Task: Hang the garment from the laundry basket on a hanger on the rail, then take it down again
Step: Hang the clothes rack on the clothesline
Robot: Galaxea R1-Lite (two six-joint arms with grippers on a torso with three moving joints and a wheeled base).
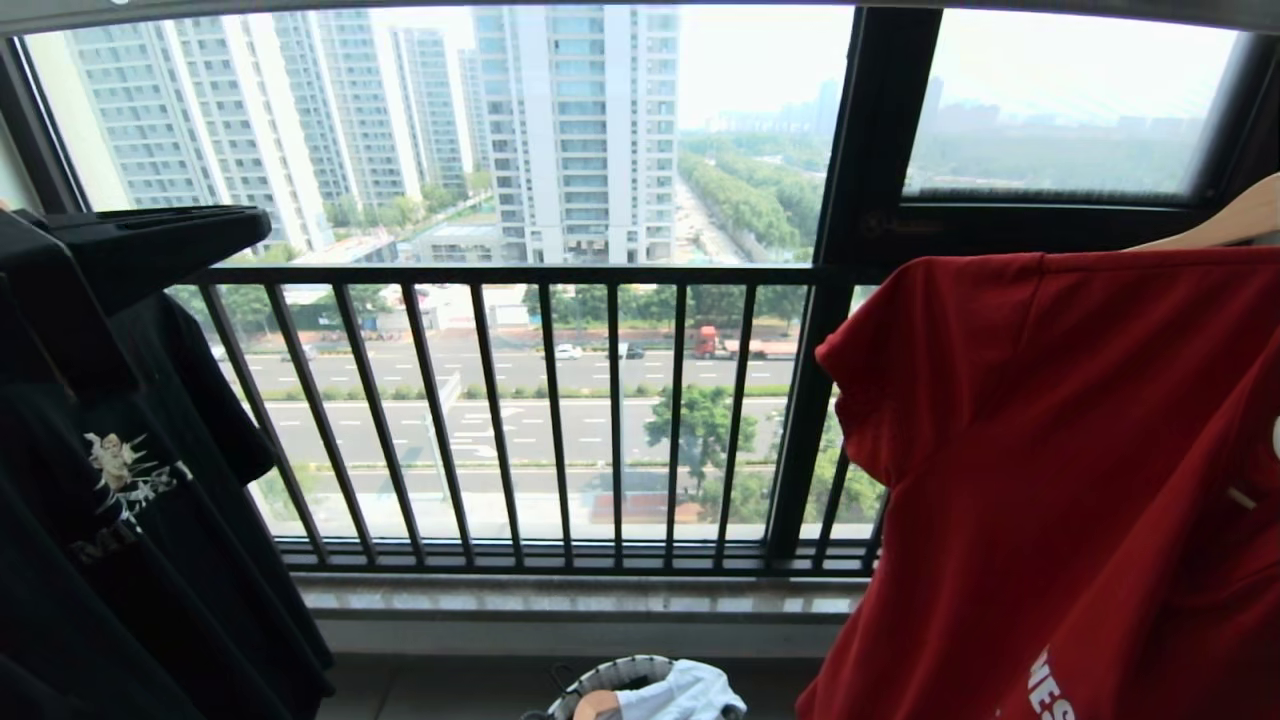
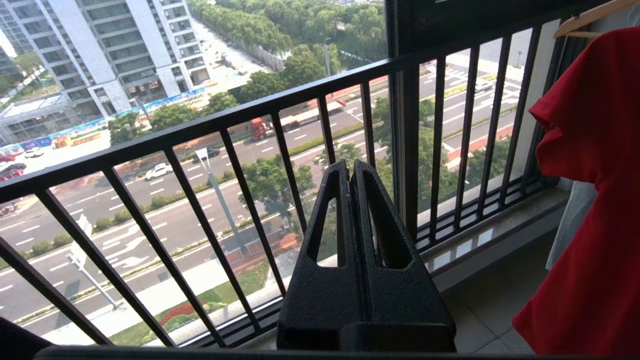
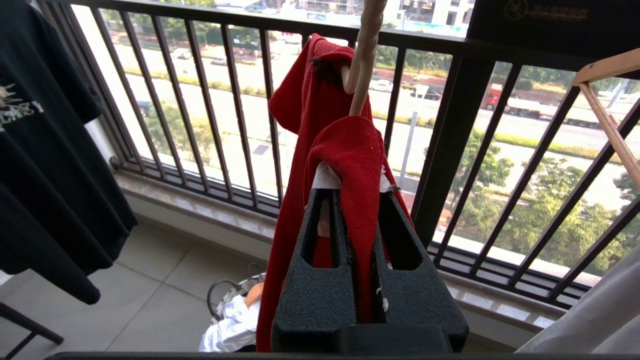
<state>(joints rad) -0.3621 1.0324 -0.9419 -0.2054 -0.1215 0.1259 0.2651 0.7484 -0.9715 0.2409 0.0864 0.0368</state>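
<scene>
The red garment (image 1: 1050,450) hangs at the right of the head view, white lettering showing near its hem. In the right wrist view my right gripper (image 3: 356,192) is shut on a fold of the garment (image 3: 300,150). That fold is draped over the off-white hanger (image 3: 364,55), whose twisted neck rises out of the picture. My left gripper (image 2: 348,162) is shut and empty, pointing at the window bars, with the garment (image 2: 595,175) off to its side. The laundry basket (image 1: 610,675) stands on the floor below, also seen under the right gripper (image 3: 240,285). The rail's lower edge shows along the top of the head view.
Black printed T-shirts (image 1: 120,500) hang at the left. A black barred window railing (image 1: 540,275) runs across ahead, above a stone sill. A white T-shirt (image 1: 690,695) lies in the basket. A light wooden hanger (image 1: 1230,220) sticks out above the red garment.
</scene>
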